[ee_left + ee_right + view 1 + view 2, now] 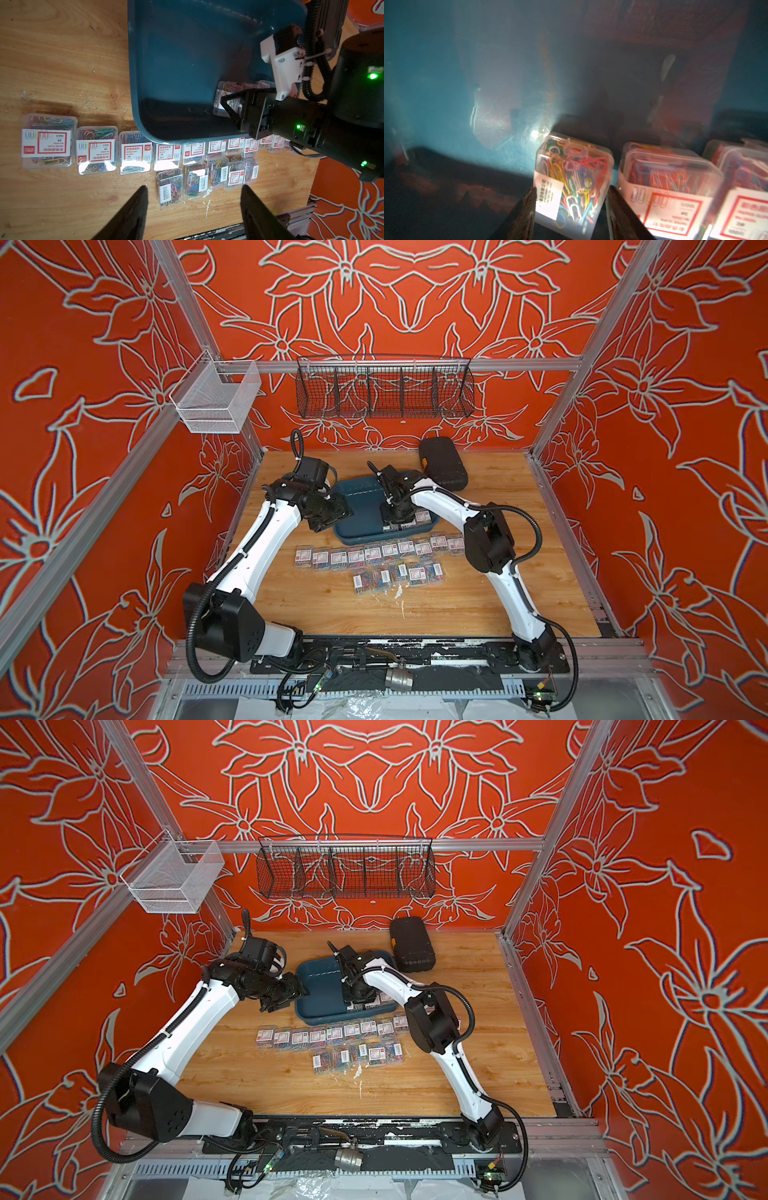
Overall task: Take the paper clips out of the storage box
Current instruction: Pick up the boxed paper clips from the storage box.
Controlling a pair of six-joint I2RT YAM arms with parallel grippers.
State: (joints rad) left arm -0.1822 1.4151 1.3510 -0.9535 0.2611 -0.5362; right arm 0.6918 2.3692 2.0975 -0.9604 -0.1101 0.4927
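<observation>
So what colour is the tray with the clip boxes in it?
The tray is a plain dark teal-blue, shown best in the left wrist view.

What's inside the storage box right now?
At least three boxes of paper clips sit at one end of the storage box; the right claw straddles one. Its remaining visible floor is bare. From above, the right arm covers part of that end, so more may hide there.

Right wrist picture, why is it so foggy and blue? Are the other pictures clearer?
Right wrist view: dim and hazy; the glossy storage box floor shows reflections and a glare spot, and the nearest paper clip box has a washed-out white label. Left wrist view: sharper, though the laid-out paper clip boxes glint. Top views: evenly lit and clear, labels too small to read.
</observation>
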